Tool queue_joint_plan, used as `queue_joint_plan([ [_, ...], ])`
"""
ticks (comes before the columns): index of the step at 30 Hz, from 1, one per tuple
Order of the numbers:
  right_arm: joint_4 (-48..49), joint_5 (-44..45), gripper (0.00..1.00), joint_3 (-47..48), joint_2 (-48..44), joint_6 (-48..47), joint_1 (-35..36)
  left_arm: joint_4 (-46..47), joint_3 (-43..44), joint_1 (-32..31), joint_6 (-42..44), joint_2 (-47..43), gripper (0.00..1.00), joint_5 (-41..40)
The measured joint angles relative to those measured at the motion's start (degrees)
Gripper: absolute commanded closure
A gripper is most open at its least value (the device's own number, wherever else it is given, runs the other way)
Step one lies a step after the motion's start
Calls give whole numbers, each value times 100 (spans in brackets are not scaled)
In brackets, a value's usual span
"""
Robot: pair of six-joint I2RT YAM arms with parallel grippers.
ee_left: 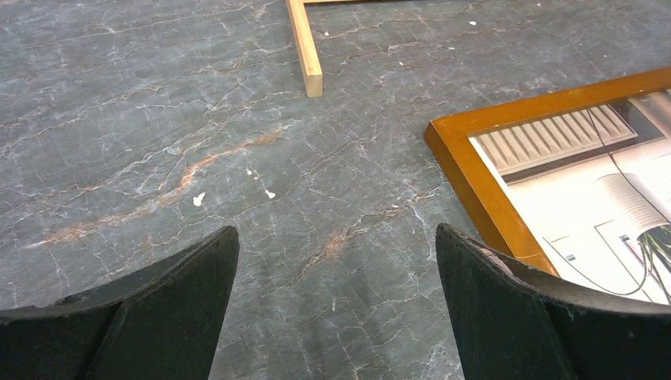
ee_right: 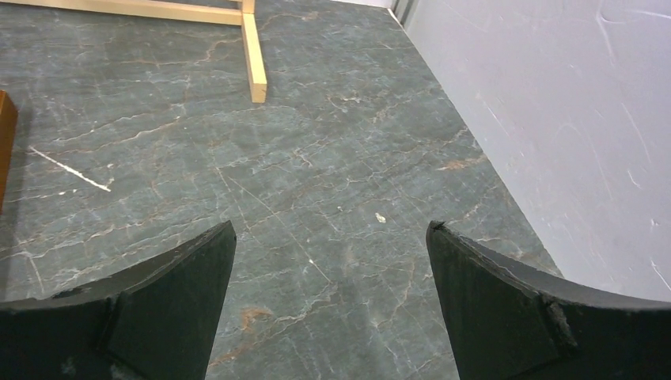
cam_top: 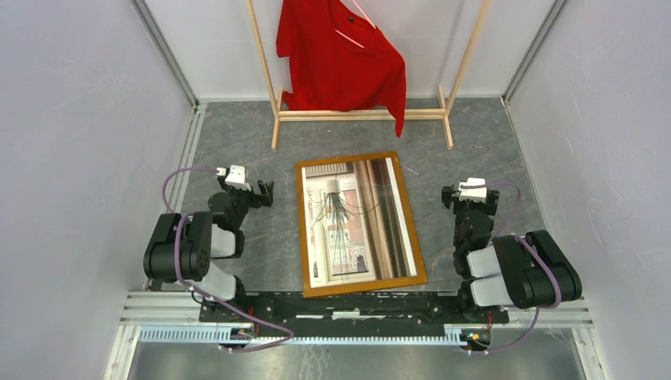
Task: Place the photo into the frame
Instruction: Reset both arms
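Frame (cam_top: pixel 301 229), photo (cam_top: pixel 356 226) showing inside, lies lengthwise away from the arms; left gripper (cam_top: pixel 263 192) and right gripper (cam_top: pixel 449 198) flank it, open, empty.

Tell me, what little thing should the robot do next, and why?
Probably nothing more than resting. The photo already seems to lie flat inside the frame. The left gripper and right gripper are open, empty, and off to either side of it. I'd leave both arms parked where they are.
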Motion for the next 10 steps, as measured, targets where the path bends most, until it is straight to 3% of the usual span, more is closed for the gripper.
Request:
queue_joint_plan([
  [10,-24,-155,2,0,0,0,-4,-24,0,0,0,0,0,-2],
])
